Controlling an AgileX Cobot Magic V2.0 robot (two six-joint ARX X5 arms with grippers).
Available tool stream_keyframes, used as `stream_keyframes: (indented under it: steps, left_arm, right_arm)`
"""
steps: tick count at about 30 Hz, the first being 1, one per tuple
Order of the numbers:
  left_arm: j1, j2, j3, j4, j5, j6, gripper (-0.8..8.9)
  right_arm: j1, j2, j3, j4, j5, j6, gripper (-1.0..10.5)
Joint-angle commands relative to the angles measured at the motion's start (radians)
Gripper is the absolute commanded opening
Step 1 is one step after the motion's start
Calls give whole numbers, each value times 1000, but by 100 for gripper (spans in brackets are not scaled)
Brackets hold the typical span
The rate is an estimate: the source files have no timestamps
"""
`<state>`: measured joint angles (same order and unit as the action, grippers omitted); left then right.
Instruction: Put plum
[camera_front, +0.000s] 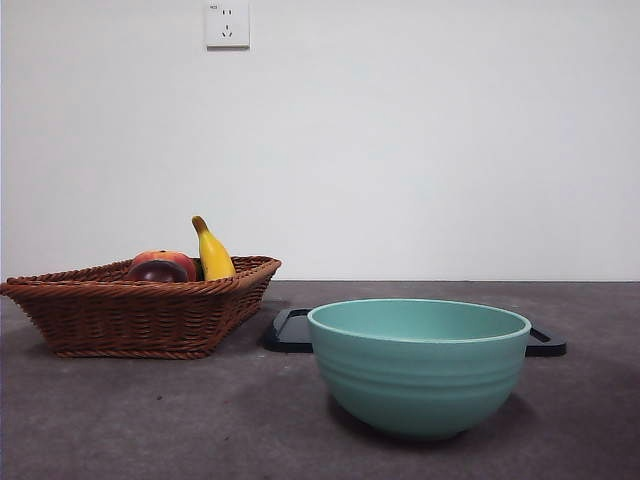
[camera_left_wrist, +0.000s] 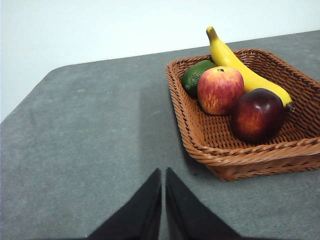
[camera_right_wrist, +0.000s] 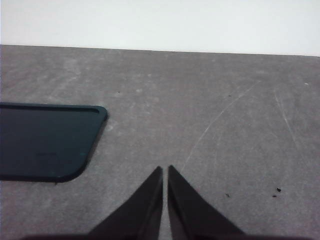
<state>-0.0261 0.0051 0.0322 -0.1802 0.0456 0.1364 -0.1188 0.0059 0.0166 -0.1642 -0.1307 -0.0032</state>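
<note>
Where it rests in the wicker basket (camera_left_wrist: 280, 150), the plum (camera_left_wrist: 257, 115) sits against the basket's near wall; it is round and glossy, so no long axis or pointing direction can be read from it. The red-orange fruit (camera_left_wrist: 220, 90) lies just beside it, and the banana (camera_left_wrist: 240, 67) runs along behind both fruits with its stem tip raised above the basket rim. A green fruit (camera_left_wrist: 195, 76) lies at the far corner, next to the red-orange fruit. In the front view the basket stands at the left of the table (camera_front: 150, 420), the plum (camera_front: 158, 271) just showing above the rim. A teal bowl (camera_front: 420, 365) stands near and to the right, with a black tray (camera_front: 290, 330) lying flat behind it. The left gripper (camera_left_wrist: 163, 172) hangs over bare table beside the basket, jaws closed together and holding nothing. The right gripper (camera_right_wrist: 165, 170) hangs over bare table beside the tray's corner, jaws likewise closed and empty.
</note>
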Motion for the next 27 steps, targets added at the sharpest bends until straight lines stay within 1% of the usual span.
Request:
stream_keyframes:
  steps: [1, 27]
  left_arm:
    - [3, -2, -21, -7, -2, -2, 12]
    - [3, -2, -21, -7, -2, -2, 12]
  right_arm:
    - [-1, -2, -6, -5, 0, 5, 6]
    - [-2, -2, -5, 6, 0, 3, 6]
